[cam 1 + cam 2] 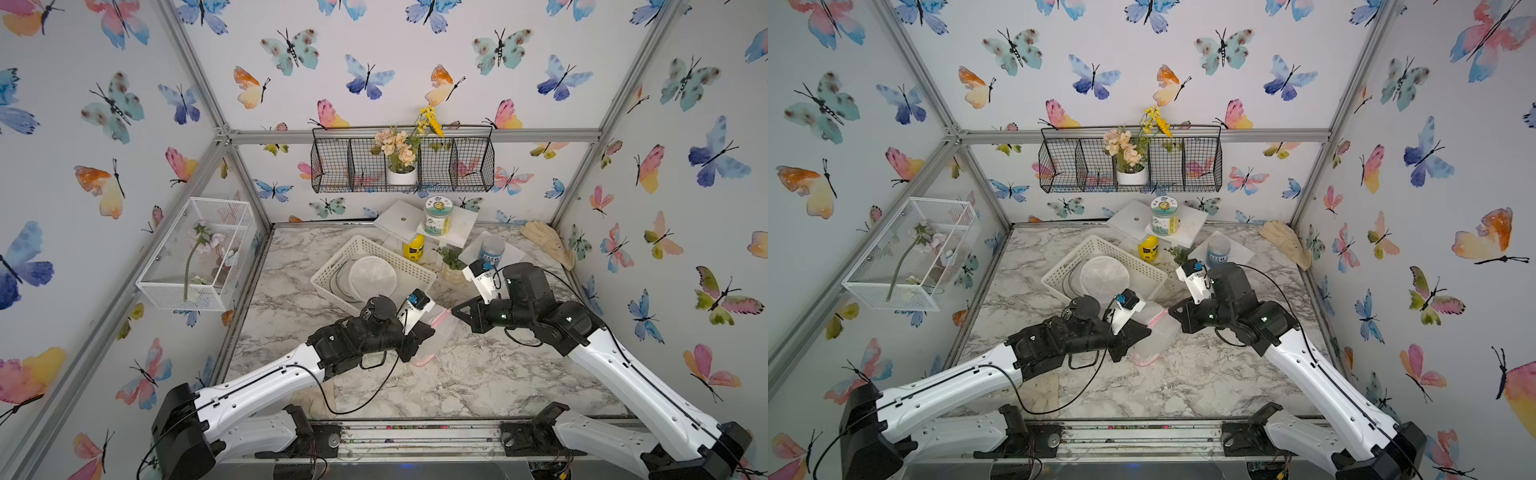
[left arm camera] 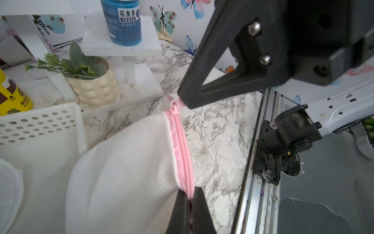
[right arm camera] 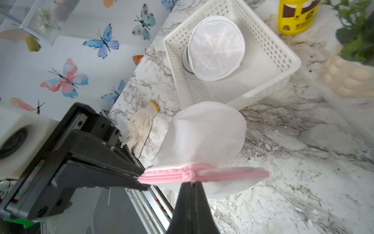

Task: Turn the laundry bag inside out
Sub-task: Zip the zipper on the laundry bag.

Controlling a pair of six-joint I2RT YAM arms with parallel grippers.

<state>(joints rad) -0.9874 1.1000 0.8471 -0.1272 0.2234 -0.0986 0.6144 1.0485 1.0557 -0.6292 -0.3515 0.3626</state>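
The laundry bag, just beside the basket: left hand clamped tight on pink zipper; right hand closed on zipper pull.

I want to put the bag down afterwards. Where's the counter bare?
Widest bare patch: the marble counter between the laundry bag and the front rail. A narrower strip lies left of the white basket. Crowded at the back: yellow bottle, plant pot.
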